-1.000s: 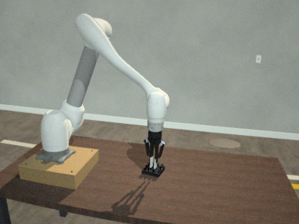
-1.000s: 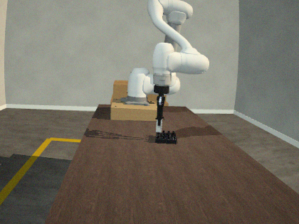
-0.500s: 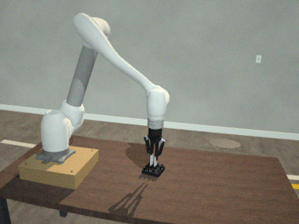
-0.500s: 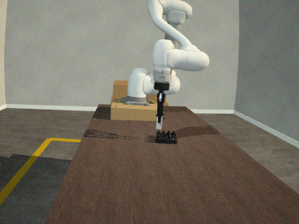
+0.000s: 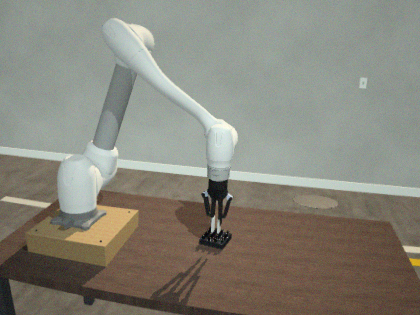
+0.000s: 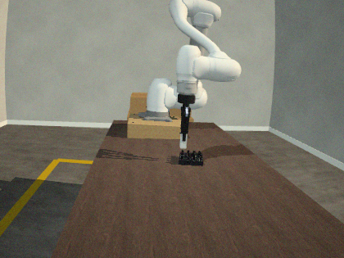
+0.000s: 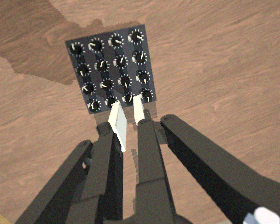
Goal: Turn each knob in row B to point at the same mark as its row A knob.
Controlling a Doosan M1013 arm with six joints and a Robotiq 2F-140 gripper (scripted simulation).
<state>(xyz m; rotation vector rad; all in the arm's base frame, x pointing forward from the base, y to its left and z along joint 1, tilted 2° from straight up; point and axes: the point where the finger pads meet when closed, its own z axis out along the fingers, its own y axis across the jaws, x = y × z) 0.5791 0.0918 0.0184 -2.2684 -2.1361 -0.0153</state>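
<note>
The black knob box (image 5: 212,244) (image 6: 191,163) (image 7: 108,53) stands on the table, with four rows of four black knobs and white marks. In the wrist view it is slightly rotated. The top-right knob (image 7: 136,36) has its white line toward the right and slightly down. Printed names and the socket cannot be made out, so I cannot tell which row is B. My gripper (image 5: 215,228) (image 6: 183,147) (image 7: 129,109) points down with its pale fingertips a small gap apart and nothing between them. It hangs a little above the box; in the wrist view the tips partly cover the edge nearest the gripper.
The box stands on the brown wooden table (image 5: 310,264) (image 6: 164,212) (image 7: 220,90). The arm's yellow-brown base block (image 5: 70,251) (image 6: 153,131) stands at the table's far end in the exterior view. Shadows of the arm and gripper fall on the table.
</note>
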